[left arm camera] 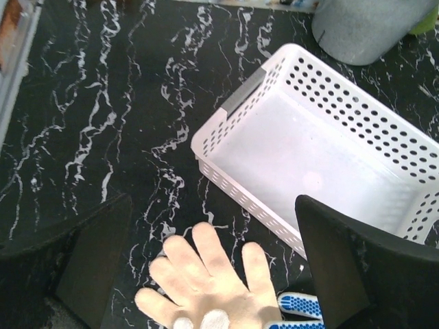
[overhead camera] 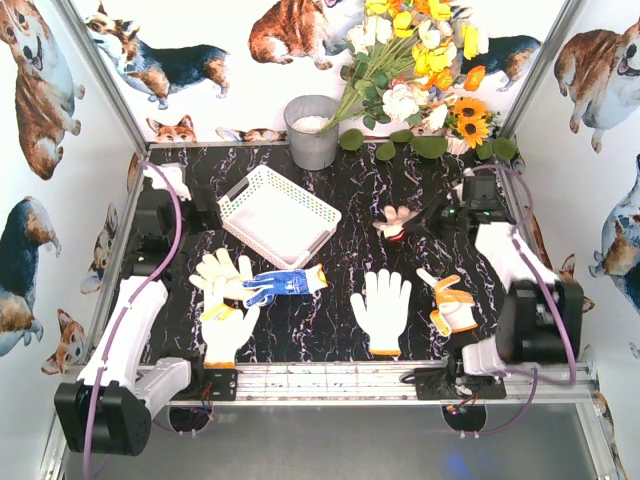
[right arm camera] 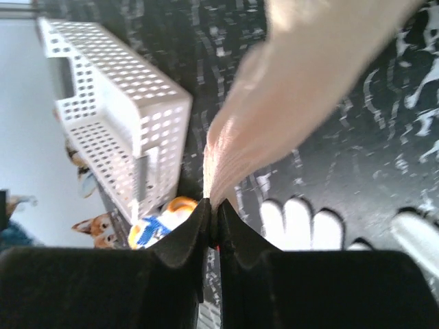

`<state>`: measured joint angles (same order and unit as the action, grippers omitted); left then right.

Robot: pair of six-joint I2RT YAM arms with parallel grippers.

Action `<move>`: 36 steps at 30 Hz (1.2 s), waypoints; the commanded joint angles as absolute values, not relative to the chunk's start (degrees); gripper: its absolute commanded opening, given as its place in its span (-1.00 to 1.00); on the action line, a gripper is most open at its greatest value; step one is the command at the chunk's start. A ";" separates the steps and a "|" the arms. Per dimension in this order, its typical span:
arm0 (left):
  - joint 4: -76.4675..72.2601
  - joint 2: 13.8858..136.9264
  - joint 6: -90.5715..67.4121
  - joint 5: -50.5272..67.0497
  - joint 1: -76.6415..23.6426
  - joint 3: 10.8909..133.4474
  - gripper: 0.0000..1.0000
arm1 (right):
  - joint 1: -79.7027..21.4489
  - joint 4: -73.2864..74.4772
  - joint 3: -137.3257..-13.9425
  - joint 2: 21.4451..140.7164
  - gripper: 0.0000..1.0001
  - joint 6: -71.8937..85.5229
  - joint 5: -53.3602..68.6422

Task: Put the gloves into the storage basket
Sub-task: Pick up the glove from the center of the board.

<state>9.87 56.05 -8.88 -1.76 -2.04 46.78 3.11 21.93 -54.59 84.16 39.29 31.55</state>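
Note:
Several gloves lie on the black marble table. My right gripper (overhead camera: 408,222) (right arm camera: 214,209) is shut on the cuff end of a cream glove (overhead camera: 392,219) (right arm camera: 302,89) at the centre right, just right of the white storage basket (overhead camera: 262,178) (right arm camera: 116,110). A cream glove (overhead camera: 222,275) (left arm camera: 206,281), a blue-dotted glove (overhead camera: 280,284) (left arm camera: 298,308) and a white glove with orange cuff (overhead camera: 228,335) lie at the front left. A white glove (overhead camera: 383,308) (right arm camera: 298,223) and an orange-patched glove (overhead camera: 452,300) lie at the front right. My left gripper (overhead camera: 200,215) (left arm camera: 212,212) hangs open above the cream glove's fingertips, beside the basket (left arm camera: 240,185).
A grey metal bucket (overhead camera: 312,130) (left arm camera: 363,27) stands behind the basket at the back. A bunch of yellow and white flowers (overhead camera: 420,70) leans over the back right. Corgi-print walls close in the sides and back.

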 commanded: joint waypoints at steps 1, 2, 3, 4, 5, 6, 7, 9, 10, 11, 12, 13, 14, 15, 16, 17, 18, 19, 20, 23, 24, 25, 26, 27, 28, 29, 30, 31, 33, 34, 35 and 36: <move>7.23 57.76 -8.23 2.86 -2.13 46.36 0.99 | 2.20 25.01 -53.59 74.29 -1.00 43.35 36.51; 7.25 57.90 -8.59 3.74 -2.11 46.44 0.99 | 1.63 25.09 -53.04 71.57 -1.00 44.12 36.90; 7.38 57.99 -8.99 4.49 -2.11 46.60 0.99 | 0.88 25.20 -52.36 69.65 -1.00 44.92 36.99; 7.46 58.01 -9.35 5.68 -2.15 46.73 0.99 | -0.33 25.24 -51.64 67.83 -1.00 45.74 36.77; 7.36 57.96 -9.73 7.17 -2.13 46.78 0.99 | -1.26 25.33 -50.95 65.93 -1.00 46.23 36.32; 7.16 57.85 -10.16 8.60 -2.17 46.72 0.99 | -2.32 25.35 -50.06 64.64 -1.00 46.87 35.55; 6.98 57.69 -10.60 9.87 -2.17 46.68 0.99 | -3.32 25.09 -49.21 61.89 -1.00 47.64 34.88; 6.65 57.57 -11.18 12.22 -2.21 46.51 0.99 | -5.10 23.11 -47.33 58.68 -1.00 50.39 34.46; 6.41 57.63 -11.32 13.07 -2.36 46.42 0.99 | -5.97 21.87 -46.50 57.18 -1.00 52.13 34.45; 6.11 57.72 -11.34 13.76 -2.54 46.36 0.99 | -6.91 20.37 -45.51 55.93 -1.00 54.04 34.50; 5.74 57.81 -11.22 14.46 -2.72 46.26 0.99 | -7.86 19.25 -45.23 54.69 -1.00 55.60 34.54; 5.53 57.95 -11.10 15.26 -3.03 46.18 0.99 | -8.82 18.57 -45.18 53.64 -1.00 57.05 34.50; 5.24 58.07 -11.01 15.96 -3.44 46.13 0.99 | -9.98 18.14 -45.32 52.70 -1.00 58.15 34.14; 5.17 58.23 -10.95 16.71 -3.97 46.23 0.99 | -11.26 17.77 -45.53 51.87 -1.00 58.86 33.61; 5.03 58.34 -10.92 17.38 -4.48 46.30 0.99 | -12.77 17.49 -45.65 51.11 -1.00 59.48 32.86; 5.05 58.36 -10.98 17.96 -5.10 46.39 0.99 | -14.30 17.23 -45.58 50.47 -1.00 59.91 32.04; 5.04 58.28 -11.05 18.16 -5.71 46.40 0.99 | -15.98 16.90 -45.35 49.92 -1.00 60.40 30.75; 5.01 58.13 -11.12 18.12 -6.56 46.41 0.99 | -17.82 16.26 -44.76 49.46 -1.00 60.83 29.31; 5.13 57.99 -11.09 17.99 -7.30 46.41 0.99 | -19.50 15.47 -43.98 49.26 -1.00 61.34 27.88; 5.65 57.45 -10.63 16.90 -9.19 46.34 0.99 | -24.48 11.94 -41.09 50.02 -1.00 63.72 24.20; 5.97 57.36 -10.45 16.40 -9.67 46.32 0.99 | -25.72 10.13 -40.03 50.54 -1.00 65.13 23.87; 6.20 57.31 -10.24 15.95 -10.12 46.38 0.99 | -26.96 8.42 -39.27 51.05 -1.00 66.07 23.55; 6.49 57.35 -10.08 15.65 -10.49 46.46 0.99 | -28.22 6.55 -38.79 51.67 -1.00 66.84 23.08; 6.71 57.39 -9.95 15.45 -10.85 46.56 0.99 | -29.73 5.64 -38.73 52.27 -1.00 67.30 22.39; 6.95 57.47 -9.81 15.39 -11.12 46.70 1.00 | -31.29 5.13 -38.91 52.96 -1.00 67.54 21.67; 7.06 57.48 -9.70 15.30 -11.35 46.74 0.99 | -33.15 4.70 -39.20 53.52 -1.00 67.81 20.72; 7.21 57.48 -9.59 15.02 -11.60 46.76 0.99 | -34.84 4.06 -39.46 54.01 -1.00 68.15 19.72; 7.30 57.48 -9.52 14.80 -11.79 46.76 0.99 | -36.82 3.18 -39.55 54.50 -1.00 68.65 18.70; 7.55 57.48 -9.26 14.40 -12.20 46.76 0.99 | -40.65 1.81 -39.67 55.48 -1.00 69.27 16.73; 7.60 57.52 -9.17 14.21 -12.40 46.76 0.99 | -42.50 1.73 -39.72 56.02 -1.00 69.40 15.86; 7.71 57.56 -9.08 14.05 -12.66 46.76 0.99 | -44.78 1.89 -39.68 56.55 -1.00 69.52 14.72; 7.80 57.64 -9.01 13.87 -12.84 46.76 0.99 | -46.28 2.26 -39.39 57.00 -1.00 69.71 14.16</move>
<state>7.44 58.22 -10.13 14.98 -11.81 46.48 -40.86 8.19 -38.06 56.10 67.90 19.18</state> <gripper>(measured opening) 0.994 0.095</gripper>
